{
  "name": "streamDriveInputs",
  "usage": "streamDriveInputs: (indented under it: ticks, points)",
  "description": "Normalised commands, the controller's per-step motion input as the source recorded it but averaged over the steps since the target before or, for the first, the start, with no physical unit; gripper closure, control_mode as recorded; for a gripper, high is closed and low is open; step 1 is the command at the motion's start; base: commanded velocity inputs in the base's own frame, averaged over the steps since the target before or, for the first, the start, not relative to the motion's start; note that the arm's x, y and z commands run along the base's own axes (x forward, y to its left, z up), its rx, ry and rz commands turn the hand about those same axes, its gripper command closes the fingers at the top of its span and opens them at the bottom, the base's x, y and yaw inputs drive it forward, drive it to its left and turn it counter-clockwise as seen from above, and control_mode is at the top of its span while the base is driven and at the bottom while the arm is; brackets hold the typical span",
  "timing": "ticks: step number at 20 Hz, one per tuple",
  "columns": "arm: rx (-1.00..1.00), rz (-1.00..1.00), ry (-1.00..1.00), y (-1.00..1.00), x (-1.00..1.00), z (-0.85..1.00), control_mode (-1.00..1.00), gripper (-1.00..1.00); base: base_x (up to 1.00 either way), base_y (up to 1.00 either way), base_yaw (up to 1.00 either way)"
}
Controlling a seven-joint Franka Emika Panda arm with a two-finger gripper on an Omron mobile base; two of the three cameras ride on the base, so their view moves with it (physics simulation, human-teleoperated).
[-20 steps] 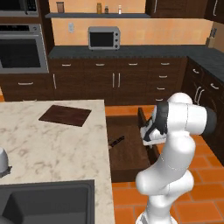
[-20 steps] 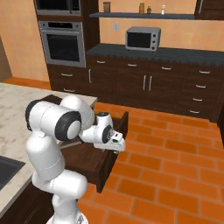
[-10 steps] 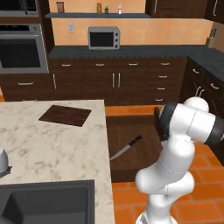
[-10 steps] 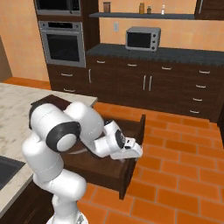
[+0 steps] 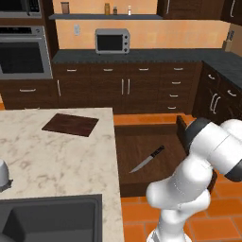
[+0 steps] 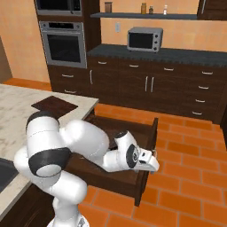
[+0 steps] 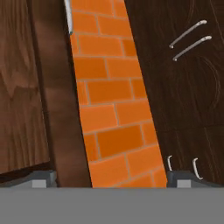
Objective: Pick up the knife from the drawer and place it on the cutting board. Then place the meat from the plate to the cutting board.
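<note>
Knife point(image 5: 148, 158) in drawer point(image 5: 142, 142), apart from hand point(image 6: 148, 160)

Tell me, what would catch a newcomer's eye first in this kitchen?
Probably the big white robot arm bent low over the pulled-out drawer beside the island. Then the knife lying bare on the drawer's floor, and the dark cutting board on the pale marble counter.

In the left base view the white arm covers the drawer point(image 5: 142, 146) at its 4 o'clock corner; a grey object point(image 5: 4, 174) at 9 o'clock on the counter point(image 5: 56, 156) is cut by the edge. In the right base view the arm hides most of the drawer's inside; the cutting board point(image 6: 55, 104) is partly behind it.
</note>
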Motion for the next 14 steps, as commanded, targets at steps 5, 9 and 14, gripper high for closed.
streamDriveInputs:
  ticks: [5,9,14]
  points:
    - [0.01,-0.12,-0.07,0.0,0.18,1.0,-1.0,-1.0,0.0,0.0,0.0]
    - [0.02,-0.13,-0.02,0.28,0.59,1.0,-1.0,-1.0,0.0,0.0,0.0]
    - [0.13,-0.05,0.0,0.42,0.92,0.52,-1.0,-1.0,0.0,0.0,0.0]
